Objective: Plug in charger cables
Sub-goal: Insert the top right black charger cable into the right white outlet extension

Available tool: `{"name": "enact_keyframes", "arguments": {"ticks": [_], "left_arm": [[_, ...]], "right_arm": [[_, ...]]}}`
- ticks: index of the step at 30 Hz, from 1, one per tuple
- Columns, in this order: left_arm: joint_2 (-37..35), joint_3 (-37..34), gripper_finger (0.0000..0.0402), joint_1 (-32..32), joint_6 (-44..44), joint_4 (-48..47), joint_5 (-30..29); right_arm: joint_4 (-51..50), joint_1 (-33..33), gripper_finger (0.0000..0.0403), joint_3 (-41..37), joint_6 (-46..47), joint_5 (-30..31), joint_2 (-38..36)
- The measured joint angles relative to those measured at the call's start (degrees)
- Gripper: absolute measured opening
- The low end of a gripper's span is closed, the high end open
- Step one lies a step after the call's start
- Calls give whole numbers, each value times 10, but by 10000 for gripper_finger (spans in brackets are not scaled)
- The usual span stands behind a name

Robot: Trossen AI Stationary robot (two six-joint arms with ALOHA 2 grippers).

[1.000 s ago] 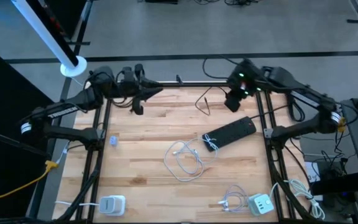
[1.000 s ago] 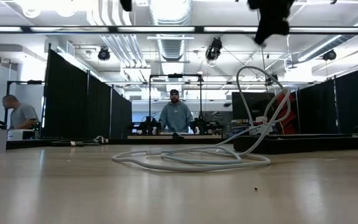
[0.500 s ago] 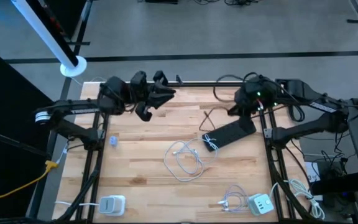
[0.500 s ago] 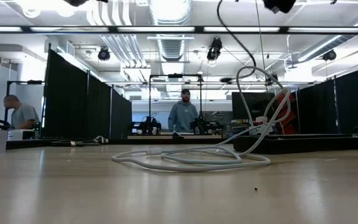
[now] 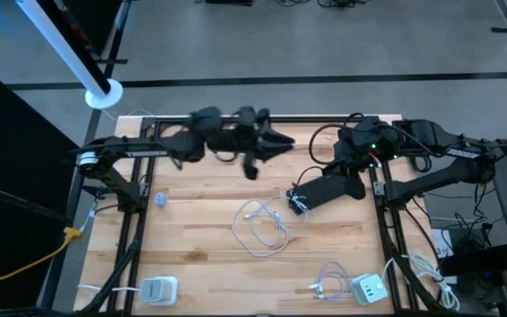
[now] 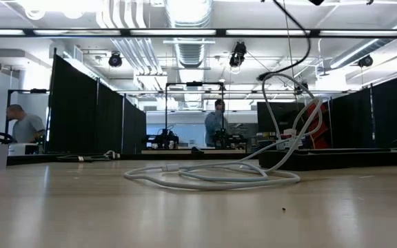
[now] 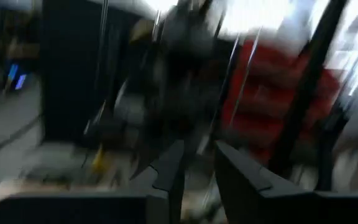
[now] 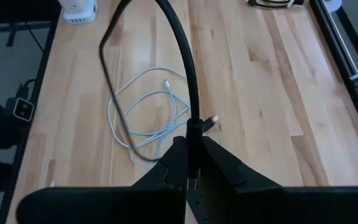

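Thin white charger cables (image 5: 262, 224) lie in loose loops mid-table, also in the low view (image 6: 212, 176) and the right wrist view (image 8: 145, 115). A second small white bundle (image 5: 326, 283) lies near the front right. A black power strip (image 5: 328, 187) lies flat right of centre. Its thick black cord (image 5: 313, 145) arches up to my right gripper (image 5: 352, 154), which is shut on it above the strip's far side. My left gripper (image 5: 275, 141) reaches level along the far edge toward the right arm; its wrist view is blurred. My right gripper pinches the thick black cord (image 8: 192, 132) between its two fingers, slanting down from the far right side. The cord runs along the fingers and rises out of them. It arches clear of the table, then drops in a slack bow (image 8: 107, 68) toward the strip.
White charger blocks stand at the front left (image 5: 158, 289) and front right (image 5: 370, 288). A small pale object (image 5: 160, 198) lies near the left frame. Metal frame posts (image 5: 384, 189) flank the table. People move in the room behind (image 6: 216, 124).
My left gripper has swept along the far edge from the table's left toward its middle. My right gripper has moved toward the front and risen out of the low view, drawing the black cord's loop up off the table. The power strip has stayed put.
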Motion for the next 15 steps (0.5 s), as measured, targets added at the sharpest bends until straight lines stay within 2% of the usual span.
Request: {"name": "enact_keyframes", "arguments": {"ticks": [3,7,10,15], "left_arm": [[33,77,102,-1,69,-145,-19],[59,153,132,0,158,-257,-103],[78,169,148,1,199,-271,-136],[112,173,164,-7,181,-216,-78]], "right_arm": [[-5,0,13,0,14,0,-15],[-5,0,13,0,24,-1,-38],[-4,0,13,0,24,-1,-50],[-2,0,13,0,23,0,-50]]}}
